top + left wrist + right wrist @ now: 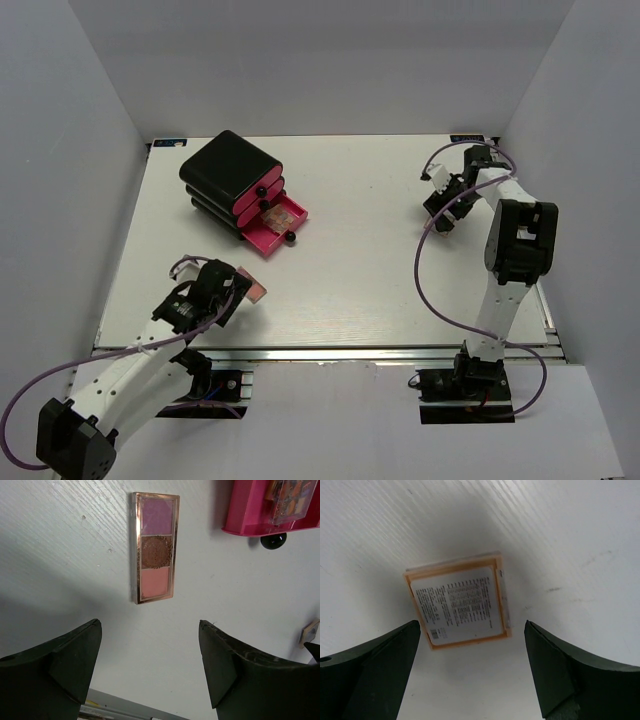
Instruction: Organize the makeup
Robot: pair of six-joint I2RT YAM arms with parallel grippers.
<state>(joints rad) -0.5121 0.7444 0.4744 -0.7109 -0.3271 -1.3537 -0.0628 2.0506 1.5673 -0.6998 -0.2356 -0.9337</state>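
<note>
A long rose-gold eyeshadow palette [155, 547] with purple, brown and pink pans lies flat on the white table, just ahead of my left gripper [150, 623], which is open and empty. In the top view this palette [256, 289] sticks out beside the left gripper [238, 286]. A tan-orange square compact [460, 602] lies label side up on the table between the open fingers of my right gripper [471, 623], apart from both. In the top view the right gripper [441, 220] covers the compact.
A black box [228, 168] with pink drawers stands at the back left. Its bottom drawer [262, 237] is pulled open and holds a palette [279, 217]. The drawer's front [240, 515] and black knob [273, 541] show in the left wrist view.
</note>
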